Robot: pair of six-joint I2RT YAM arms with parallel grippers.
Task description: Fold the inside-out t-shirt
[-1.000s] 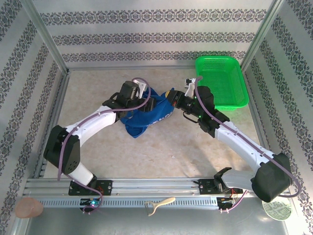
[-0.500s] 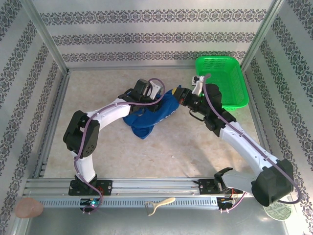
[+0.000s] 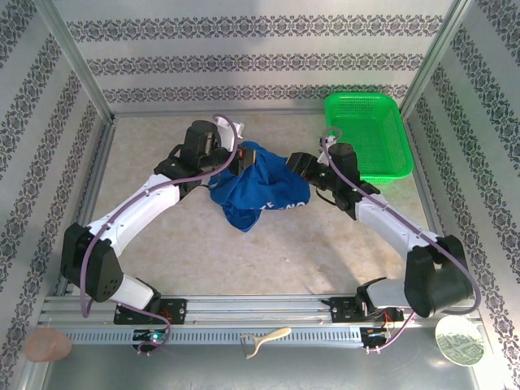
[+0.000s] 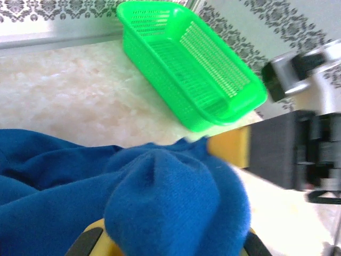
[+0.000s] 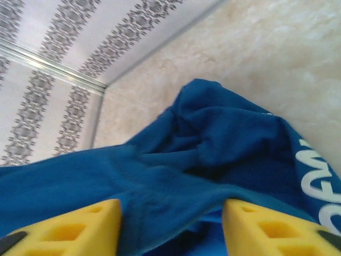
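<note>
Mid-table, between the two wrists, the inside-out t-shirt (image 3: 262,191) lies in a crumpled blue heap. White lettering shows on its right half. It is near the green basket (image 3: 370,134) but not in it.

Left gripper (image 4: 170,242): clenched on a bunched hump of blue cloth; a second ago it hung open over the heap.

Right gripper (image 5: 170,213): was clamped, now its fingers stand apart, with cloth draped loosely across the gap, not pinched.

Heap looks wider than a second ago. Reads as a hand-over of the grip, left taking charge. Folding proper not begun: no flat layout, no crease. Shirt wants spreading on the table (image 3: 284,244) first.
</note>
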